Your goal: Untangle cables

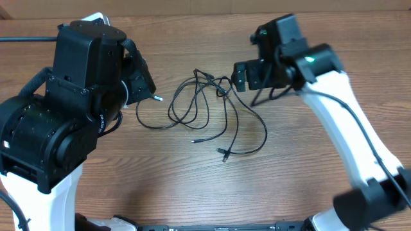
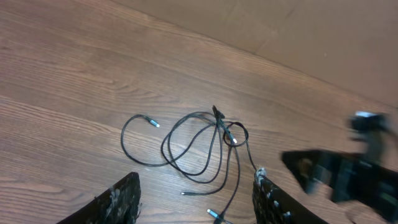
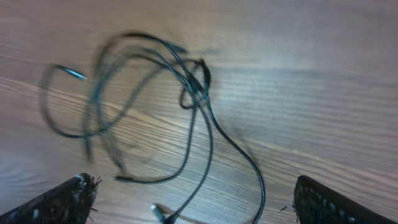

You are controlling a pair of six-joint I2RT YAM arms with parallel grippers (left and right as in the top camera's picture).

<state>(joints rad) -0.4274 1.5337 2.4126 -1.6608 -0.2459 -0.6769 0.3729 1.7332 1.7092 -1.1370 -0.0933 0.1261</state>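
Matt wood-grain table (image 2: 62, 74), smooth black rubbery cables (image 2: 225, 132) (shiny metal plug tips)

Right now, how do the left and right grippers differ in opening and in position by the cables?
The right gripper has its fingers spread wider than those of the left gripper. The right gripper hangs close beside the knot in the cables; the left gripper sits farther off, near a loose plug end. Both are open and empty, and the cables lie on the table.
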